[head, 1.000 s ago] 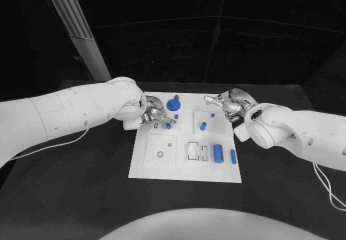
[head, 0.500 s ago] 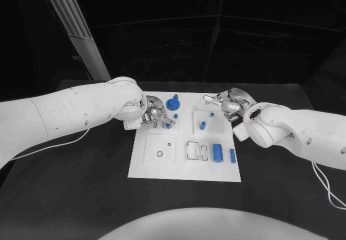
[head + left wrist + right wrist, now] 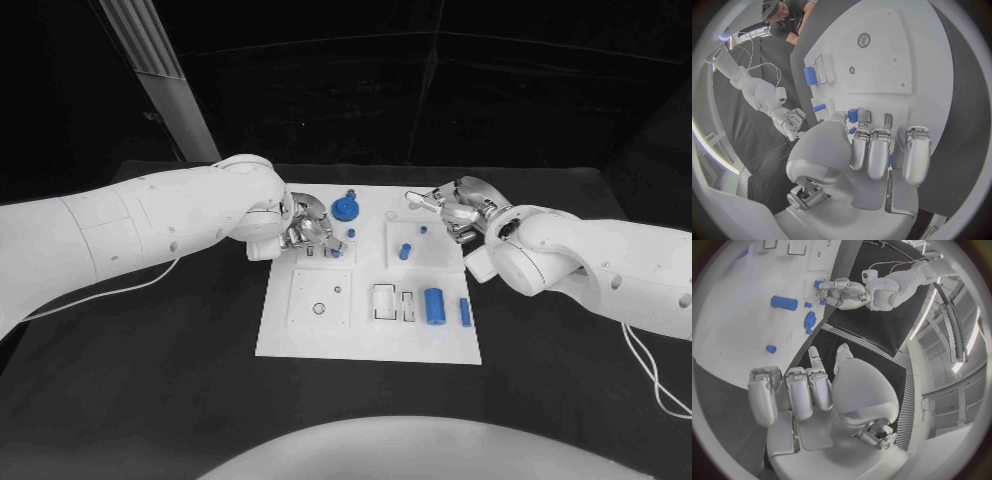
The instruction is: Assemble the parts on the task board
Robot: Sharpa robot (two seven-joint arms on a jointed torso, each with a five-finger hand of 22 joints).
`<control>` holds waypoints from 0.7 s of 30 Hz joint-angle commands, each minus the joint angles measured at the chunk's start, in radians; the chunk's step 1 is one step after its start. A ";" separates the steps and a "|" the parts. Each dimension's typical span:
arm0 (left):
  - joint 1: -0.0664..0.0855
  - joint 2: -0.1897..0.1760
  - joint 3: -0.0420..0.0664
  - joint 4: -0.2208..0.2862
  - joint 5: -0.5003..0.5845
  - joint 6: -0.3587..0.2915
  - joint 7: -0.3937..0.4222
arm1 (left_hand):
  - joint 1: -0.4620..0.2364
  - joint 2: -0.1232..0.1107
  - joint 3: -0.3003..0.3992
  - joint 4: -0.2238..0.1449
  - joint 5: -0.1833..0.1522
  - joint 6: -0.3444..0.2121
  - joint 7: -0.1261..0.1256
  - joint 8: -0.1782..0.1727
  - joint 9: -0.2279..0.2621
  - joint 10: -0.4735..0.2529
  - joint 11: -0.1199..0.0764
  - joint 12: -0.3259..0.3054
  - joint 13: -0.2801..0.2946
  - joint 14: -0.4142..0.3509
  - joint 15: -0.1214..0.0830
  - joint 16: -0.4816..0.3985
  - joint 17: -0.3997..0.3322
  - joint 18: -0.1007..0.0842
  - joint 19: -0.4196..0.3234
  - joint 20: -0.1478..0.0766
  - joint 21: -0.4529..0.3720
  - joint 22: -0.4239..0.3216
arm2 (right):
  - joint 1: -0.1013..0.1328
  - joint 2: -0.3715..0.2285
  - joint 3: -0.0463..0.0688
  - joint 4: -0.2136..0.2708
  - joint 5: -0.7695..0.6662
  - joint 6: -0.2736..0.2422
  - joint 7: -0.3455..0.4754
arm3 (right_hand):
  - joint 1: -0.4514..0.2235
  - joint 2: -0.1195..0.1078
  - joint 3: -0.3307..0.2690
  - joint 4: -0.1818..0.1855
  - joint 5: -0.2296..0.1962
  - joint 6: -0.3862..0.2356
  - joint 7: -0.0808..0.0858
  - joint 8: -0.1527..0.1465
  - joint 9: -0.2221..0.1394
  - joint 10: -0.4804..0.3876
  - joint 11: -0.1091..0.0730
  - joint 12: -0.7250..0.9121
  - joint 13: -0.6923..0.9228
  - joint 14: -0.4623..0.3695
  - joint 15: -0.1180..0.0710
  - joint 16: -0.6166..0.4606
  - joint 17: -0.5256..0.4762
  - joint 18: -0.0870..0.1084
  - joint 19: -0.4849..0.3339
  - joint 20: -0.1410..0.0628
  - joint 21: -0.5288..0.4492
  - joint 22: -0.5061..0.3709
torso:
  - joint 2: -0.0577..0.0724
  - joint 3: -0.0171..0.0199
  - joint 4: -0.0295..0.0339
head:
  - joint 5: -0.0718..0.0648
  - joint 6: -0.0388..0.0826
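Head view: task board (image 3: 368, 335) mid-table, early stage by my read — blue parts (image 3: 434, 304) mostly lying loose; left hand (image 3: 310, 233) pinching a small blue piece (image 3: 853, 115) at far-left corner, right hand (image 3: 459, 212) empty, fingers apart.

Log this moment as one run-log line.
left hand: at blue part, grip unclear | right hand: open, holds nothing, over board far right edge
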 commanded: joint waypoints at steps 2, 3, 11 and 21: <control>0.001 0.001 0.001 -0.001 -0.002 0.015 -0.008 | 0.014 -0.004 0.015 0.000 0.013 0.009 -0.007 -0.004 0.005 0.106 -0.012 -0.002 0.260 0.106 -0.009 0.003 0.263 -0.007 0.106 -0.009 0.004 0.263 | 0.001 0.000 0.000 0.001 -0.003 0.006 0.001 | 0.011 0.001 -0.008 0.000 0.003 -0.008 0.002 0.006 0.002 0.104 0.007 0.003 0.263 0.104 0.001 0.002 0.263 -0.007 0.104 0.006 0.003 0.263 | 0.000 -0.0001 0.0006 | 0.000 -0.001; 0.000 0.001 0.001 -0.001 -0.002 0.015 -0.009 | 0.022 -0.009 0.029 0.000 0.047 0.011 -0.008 -0.007 0.010 0.106 -0.014 -0.002 0.260 0.106 -0.011 0.003 0.263 -0.007 0.106 -0.010 0.004 0.263 | 0.001 0.000 0.000 0.001 -0.003 0.006 0.000 | 0.013 0.002 -0.008 0.000 0.004 -0.009 0.002 0.007 0.002 0.104 0.007 0.003 0.263 0.104 0.001 0.002 0.263 -0.007 0.104 0.006 0.003 0.263 | 0.000 0.0001 0.0005 | 0.000 -0.001; 0.000 -0.002 0.001 0.000 -0.002 0.009 0.001 | 0.043 -0.040 0.104 -0.001 0.166 0.019 -0.010 -0.019 0.033 0.106 -0.016 -0.002 0.260 0.106 -0.015 0.003 0.263 -0.007 0.106 -0.014 0.004 0.263 | 0.001 -0.001 0.000 0.000 -0.003 0.006 -0.002 | 0.015 0.004 -0.009 0.000 0.005 -0.009 0.002 0.007 0.002 0.104 0.007 0.003 0.263 0.104 0.001 0.002 0.263 -0.007 0.104 0.006 0.003 0.263 | 0.000 -0.0006 0.0006 | -0.001 -0.001; 0.000 -0.017 0.001 0.006 -0.002 -0.016 0.042 | 0.065 -0.084 0.168 -0.009 0.195 0.022 -0.011 -0.026 0.055 0.106 -0.017 -0.002 0.260 0.106 -0.016 0.003 0.263 -0.007 0.106 -0.016 0.004 0.263 | -0.001 -0.002 0.000 -0.002 -0.003 0.007 -0.005 | 0.020 0.008 -0.010 0.000 0.007 -0.010 0.002 0.009 0.002 0.104 0.007 0.003 0.263 0.104 0.001 0.002 0.263 -0.007 0.104 0.006 0.003 0.263 | 0.000 -0.0004 0.0016 | -0.003 -0.001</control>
